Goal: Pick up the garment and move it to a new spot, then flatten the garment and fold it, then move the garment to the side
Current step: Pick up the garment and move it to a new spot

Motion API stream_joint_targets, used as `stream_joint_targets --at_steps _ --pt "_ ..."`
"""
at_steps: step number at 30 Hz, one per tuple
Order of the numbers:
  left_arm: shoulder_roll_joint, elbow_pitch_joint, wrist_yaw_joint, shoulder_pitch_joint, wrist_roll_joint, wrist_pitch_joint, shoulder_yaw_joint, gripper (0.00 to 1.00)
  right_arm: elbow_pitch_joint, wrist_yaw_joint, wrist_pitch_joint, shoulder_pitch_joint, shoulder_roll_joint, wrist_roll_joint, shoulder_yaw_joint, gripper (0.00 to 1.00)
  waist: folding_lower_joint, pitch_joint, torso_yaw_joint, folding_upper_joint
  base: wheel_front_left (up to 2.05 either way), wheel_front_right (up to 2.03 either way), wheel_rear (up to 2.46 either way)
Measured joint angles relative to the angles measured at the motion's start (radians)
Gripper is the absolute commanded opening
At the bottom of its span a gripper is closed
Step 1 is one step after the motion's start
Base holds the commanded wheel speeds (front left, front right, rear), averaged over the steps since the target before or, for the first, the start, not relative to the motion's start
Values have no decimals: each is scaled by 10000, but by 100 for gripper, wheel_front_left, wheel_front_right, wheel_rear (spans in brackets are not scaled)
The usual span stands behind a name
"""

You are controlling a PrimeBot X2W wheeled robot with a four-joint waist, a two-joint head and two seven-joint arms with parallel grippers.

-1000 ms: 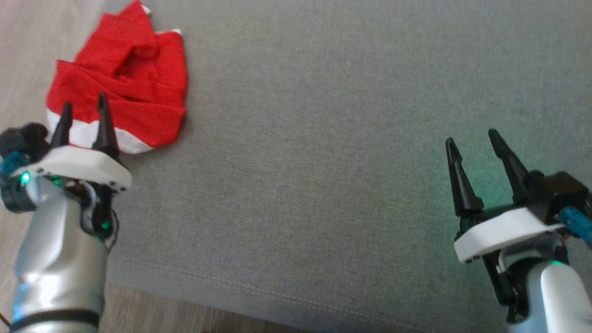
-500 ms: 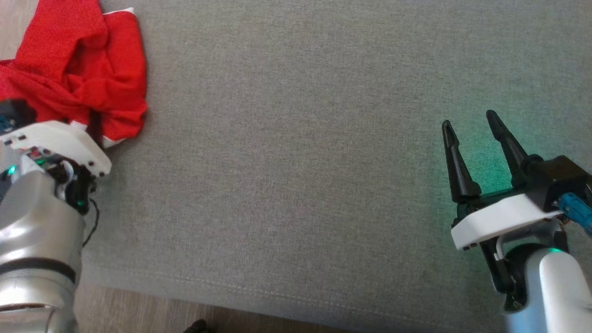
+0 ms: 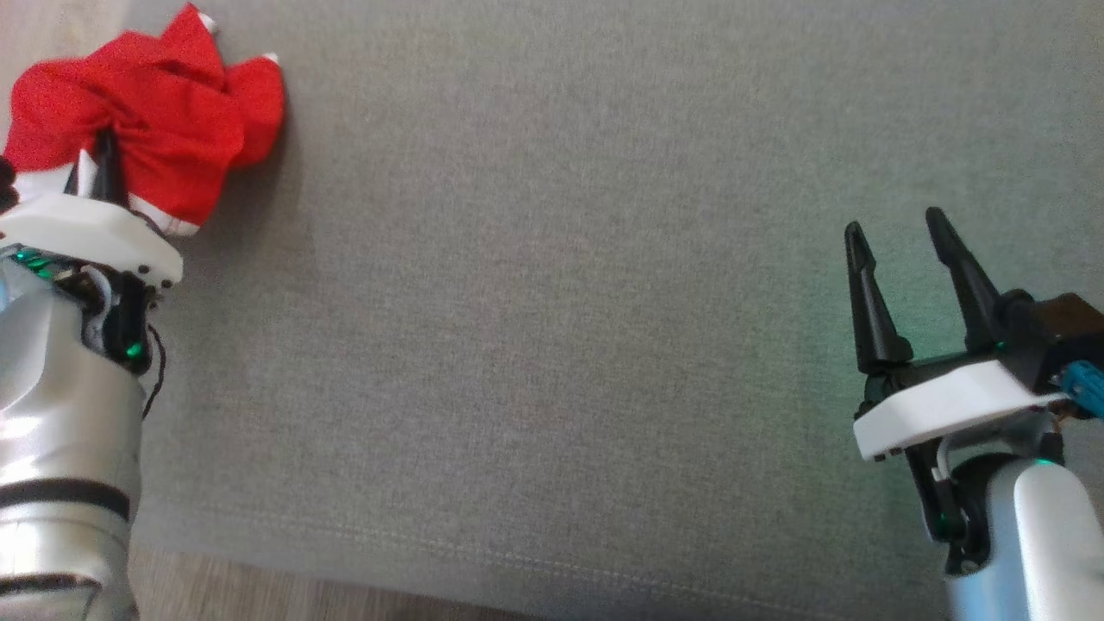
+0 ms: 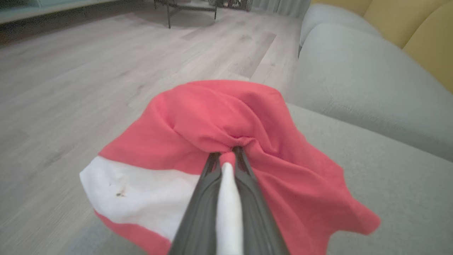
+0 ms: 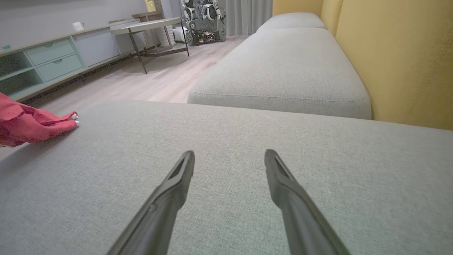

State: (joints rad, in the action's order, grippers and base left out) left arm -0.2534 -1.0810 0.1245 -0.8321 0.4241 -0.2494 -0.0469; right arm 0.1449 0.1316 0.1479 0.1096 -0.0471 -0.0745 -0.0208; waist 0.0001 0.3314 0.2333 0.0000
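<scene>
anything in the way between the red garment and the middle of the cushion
Nothing visible. The left gripper is shut on the garment at the left edge of the cushion, and the grey fabric from there to the middle lies bare. The open right gripper hangs far to the right.

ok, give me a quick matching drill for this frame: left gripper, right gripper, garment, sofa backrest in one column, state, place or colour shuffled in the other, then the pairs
1. left gripper
2. right gripper
3. garment
4. sofa backrest

A. open, over bare grey cushion
B. red and white, bunched at the cushion's left edge
C. shut on a pinch of cloth
D. yellow

Pairs: 1-C, 2-A, 3-B, 4-D
</scene>
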Motion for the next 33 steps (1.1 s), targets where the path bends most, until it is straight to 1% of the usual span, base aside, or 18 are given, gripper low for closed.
stream_joint_targets --at_steps 1,7,12,18,21,25,27,30,33 --pt "0 0 0 0 0 0 0 0 0 0 0 0 0 0 0 100 0 0 0 0 0 0 0" --pt "-81 2334 -10 1611 -502 0 268 0 -437 0 -401 -444 2 -414 46 100 -1 -976 -85 0 0 0 0" --pt "-8 4219 -44 3105 -786 0 290 0 -685 0 -612 -884 8 -640 40 100 -1 -1769 -270 0 0 0 0" --pt "113 6761 -508 5135 -1127 31 211 0 -848 0 -913 -1278 17 -842 -13 100 -1 -2539 -691 0 0 0 0" --pt "228 8052 -769 6206 -1244 397 -44 0 -876 0 -966 -1436 19 -880 -13 100 -1 -2792 -1018 0 0 0 0" --pt "485 9518 -980 7153 -1381 1009 -531 0 -880 0 -966 -1551 21 -945 -29 100 -1 -3010 -1472 1 0 0 0" --pt "556 10002 -980 7366 -1430 1296 -800 0 -884 0 -965 -1633 19 -945 -56 100 -1 -3061 -1707 1 0 0 0" --pt "727 10347 -965 7406 -1515 1569 -1235 0 -869 0 -963 -1628 19 -947 -105 100 -1 -3054 -2089 1 0 0 0" --pt "863 10297 -736 7308 -1605 1618 -1772 0 -859 0 -955 -1617 19 -1032 -198 100 -1 -2945 -2513 0 0 0 0"
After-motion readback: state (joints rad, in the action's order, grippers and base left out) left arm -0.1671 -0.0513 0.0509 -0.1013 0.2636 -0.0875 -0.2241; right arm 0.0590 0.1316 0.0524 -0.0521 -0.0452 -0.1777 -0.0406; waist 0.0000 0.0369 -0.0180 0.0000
